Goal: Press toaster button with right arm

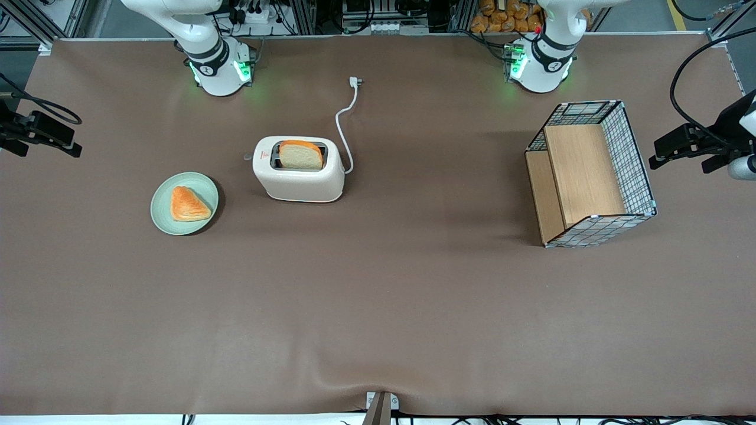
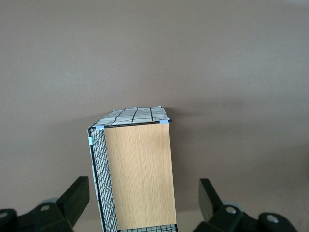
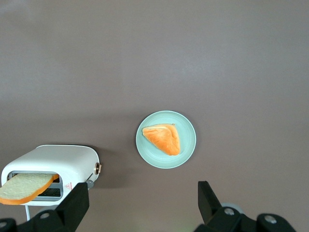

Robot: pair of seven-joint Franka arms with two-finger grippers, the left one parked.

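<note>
surface [image 1: 378,307]: a brown cloth covers it; everything stands on the half farther from the front camera.
wire basket [image 1: 592,173]: lies on its side with a wooden panel inside, toward the parked arm's end, well apart from the task's things.
right arm [image 1: 201,41]: its base and lower links show in the front view, farther from that camera than the toaster, and its gripper at the left edge; the wrist hangs high, looking straight down.
toaster [image 1: 299,169]: stands upright about mid-way across the surface, its long slot running sideways and holding a bread slice [image 1: 300,155]; the power cord [image 1: 345,127] trails off unplugged.
plate [image 1: 184,203]: pale green, carrying a pastry, just beside the toaster toward the working arm's end.
gripper [image 3: 144,205]: the fingers [image 3: 208,199] stand wide apart, hold nothing, and hang above bare cloth near the plate.
toaster button [image 1: 247,157]: sticks out of the narrow end that faces the plate, near the red logo.
key relation: judged from the wrist view, the button [image 3: 90,183] lies sideways from the fingers and well below them, so the move looks like a shift toward the toaster's narrow end, then a push down along it.
</note>
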